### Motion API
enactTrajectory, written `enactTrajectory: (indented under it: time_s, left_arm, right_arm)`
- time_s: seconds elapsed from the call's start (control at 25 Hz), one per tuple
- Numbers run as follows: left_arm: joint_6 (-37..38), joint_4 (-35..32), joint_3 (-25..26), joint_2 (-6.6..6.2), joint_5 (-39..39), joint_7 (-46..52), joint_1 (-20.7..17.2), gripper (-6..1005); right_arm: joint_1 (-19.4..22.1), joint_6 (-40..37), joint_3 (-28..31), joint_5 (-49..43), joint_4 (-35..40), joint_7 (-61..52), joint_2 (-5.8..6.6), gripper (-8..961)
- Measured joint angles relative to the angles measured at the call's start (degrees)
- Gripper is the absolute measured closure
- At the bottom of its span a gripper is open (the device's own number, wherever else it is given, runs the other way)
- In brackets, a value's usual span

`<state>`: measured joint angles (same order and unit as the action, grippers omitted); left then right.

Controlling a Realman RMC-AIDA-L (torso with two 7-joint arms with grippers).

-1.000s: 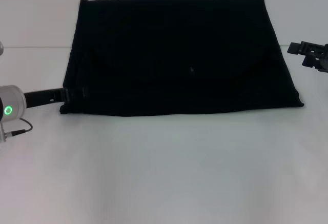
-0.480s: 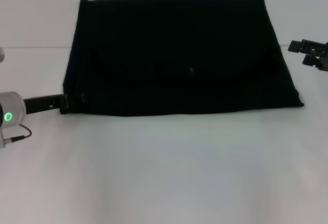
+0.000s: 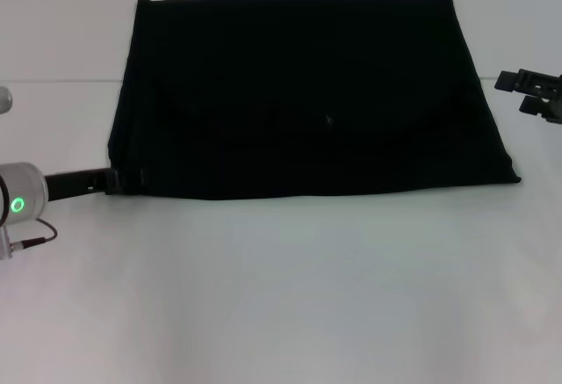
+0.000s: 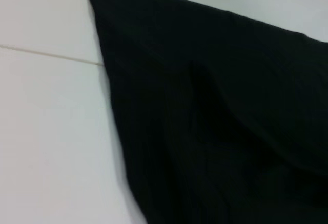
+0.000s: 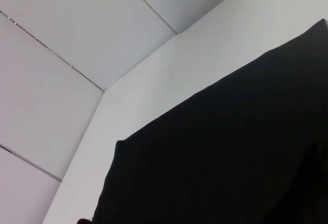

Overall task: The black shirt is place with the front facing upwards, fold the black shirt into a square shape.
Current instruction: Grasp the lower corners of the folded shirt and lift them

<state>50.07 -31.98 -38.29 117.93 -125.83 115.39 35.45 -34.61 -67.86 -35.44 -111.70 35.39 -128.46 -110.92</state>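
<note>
The black shirt [image 3: 307,94] lies flat on the white table as a wide folded rectangle, with only plain black cloth showing and no print in view. It also fills much of the left wrist view [image 4: 215,121] and the right wrist view [image 5: 230,157]. My left gripper [image 3: 127,179] is at the shirt's near left corner, low on the table. My right gripper [image 3: 514,91] hovers just off the shirt's right edge, open and empty, apart from the cloth.
The white table [image 3: 290,296] stretches bare in front of the shirt. A thin seam [image 3: 53,81] runs across the table at the left. White wall panels [image 5: 77,39] stand behind the table.
My left arm has come down a little at the shirt's near left corner. The shirt and right arm have not moved.
</note>
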Motion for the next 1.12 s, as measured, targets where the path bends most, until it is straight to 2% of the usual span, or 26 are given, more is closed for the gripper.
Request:
enactTrajectory:
  time_s: [0.16,0.48,0.64,0.72,0.8,0.96,1.0,1.04,1.12]
  left_arm:
    - [1.3,-0.2,-0.1,-0.18,-0.2,0.1,0.4,416]
    - [1.5,-0.4,-0.3,-0.42,-0.1,0.1,0.6,717]
    - [1.6,-0.4,-0.3,-0.46,-0.3,0.8,0.6,875]
    - [2.6,-0.7,-0.3,-0.89,-0.3,2.9,0.7,936]
    - [4.6,-0.9,-0.2,-1.75,-0.3,5.5,1.3,996]
    - [8.9,-1.1,0.1,-3.99,-0.3,12.2,3.3,996]
    - [8.9,-1.1,0.1,-3.99,-0.3,12.2,3.3,996]
    - [10.4,-0.9,0.2,-5.45,-0.4,17.2,4.8,996]
    - [11.0,-0.9,0.2,-6.14,-0.9,20.4,5.8,997]
  right_arm:
    - [-0.1,0.0,0.4,0.0,-0.5,0.0,0.0,103]
    - [-0.2,-0.4,0.6,0.0,-0.6,0.0,0.1,103]
    - [-0.3,-0.7,0.1,-0.4,-0.6,-0.3,0.55,103]
    - [-0.4,-1.5,-0.9,-0.9,-0.6,-0.7,1.15,103]
    - [-1.1,-3.4,-1.8,-3.1,-0.6,-2.0,2.41,103]
    - [-3.5,-6.6,-2.4,-10.8,0.1,-6.9,4.89,103]
    - [-4.2,-7.1,-2.4,-12.9,0.2,-8.4,5.47,103]
    - [-4.8,-7.4,-2.5,-14.6,0.3,-9.6,6.0,103]
    - [-6.4,-7.4,-2.8,-19.2,0.6,-12.9,6.69,103]
